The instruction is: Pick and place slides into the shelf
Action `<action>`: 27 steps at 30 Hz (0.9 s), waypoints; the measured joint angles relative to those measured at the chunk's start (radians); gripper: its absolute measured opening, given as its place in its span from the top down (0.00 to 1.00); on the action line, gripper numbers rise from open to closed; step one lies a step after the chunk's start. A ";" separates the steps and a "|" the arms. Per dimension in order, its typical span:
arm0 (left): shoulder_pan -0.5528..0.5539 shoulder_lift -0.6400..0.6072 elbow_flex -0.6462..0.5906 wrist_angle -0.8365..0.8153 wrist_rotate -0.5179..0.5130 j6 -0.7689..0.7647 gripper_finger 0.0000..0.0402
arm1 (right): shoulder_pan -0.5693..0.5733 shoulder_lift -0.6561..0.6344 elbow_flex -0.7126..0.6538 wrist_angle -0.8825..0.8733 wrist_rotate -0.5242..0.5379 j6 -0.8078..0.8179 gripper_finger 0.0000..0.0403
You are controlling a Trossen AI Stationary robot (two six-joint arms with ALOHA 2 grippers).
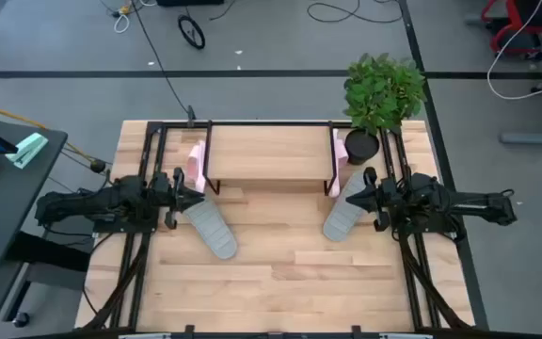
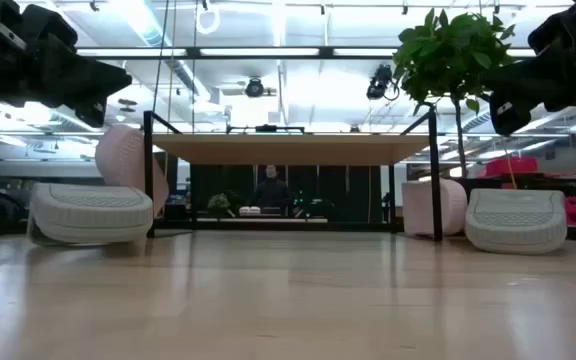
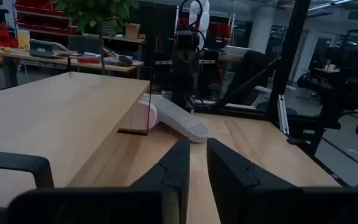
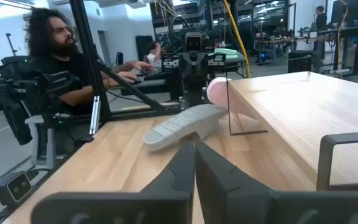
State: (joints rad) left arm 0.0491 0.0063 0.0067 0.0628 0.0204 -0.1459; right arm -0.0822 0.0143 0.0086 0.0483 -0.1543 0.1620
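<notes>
Right gripper [image 4: 194,163]: nearest the right wrist camera, its two dark fingers pressed together with nothing between them; in the high view [image 1: 369,191] it hangs at the right end of the shelf, pointing inward.
Left gripper [image 3: 194,168]: its fingers stand a narrow gap apart, empty and clear of everything; in the high view [image 1: 184,192] it hangs at the left end of the shelf, pointing inward.
Left grey slide [image 1: 209,227]: lies sole-up on the tabletop, just in front of and below the left gripper's tips, angled away from the shelf's left front corner; not touched by the fingers.
Right grey slide [image 1: 346,213]: lies sole-up on the tabletop, just beside the right gripper's tips on their inner side, angled out from the shelf's right front corner; no contact can be seen.
Left pink slide [image 1: 196,165]: stands on edge against the shelf's left end frame, behind the left gripper.
Right pink slide [image 1: 339,168]: stands on edge at the shelf's right end frame, behind the right gripper.
Shelf [image 1: 269,153]: black frame with pale board top, at the far middle of the table; its board carries no slide.
Potted plant [image 1: 382,92]: at the shelf's right far corner.
Person [image 4: 61,56]: seated beyond the table, seen in the right wrist view.
</notes>
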 joint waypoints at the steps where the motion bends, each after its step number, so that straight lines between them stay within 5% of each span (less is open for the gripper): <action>1: 0.000 0.000 0.000 0.000 0.000 0.000 0.85 | 0.000 0.000 0.000 0.000 0.000 0.000 0.95; 27: 0.000 0.000 0.000 0.000 0.000 0.000 0.86 | 0.000 0.000 0.000 0.000 0.000 0.000 0.95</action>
State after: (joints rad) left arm 0.0491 0.0061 0.0067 0.0630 0.0203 -0.1459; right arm -0.0824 0.0143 0.0086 0.0486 -0.1543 0.1619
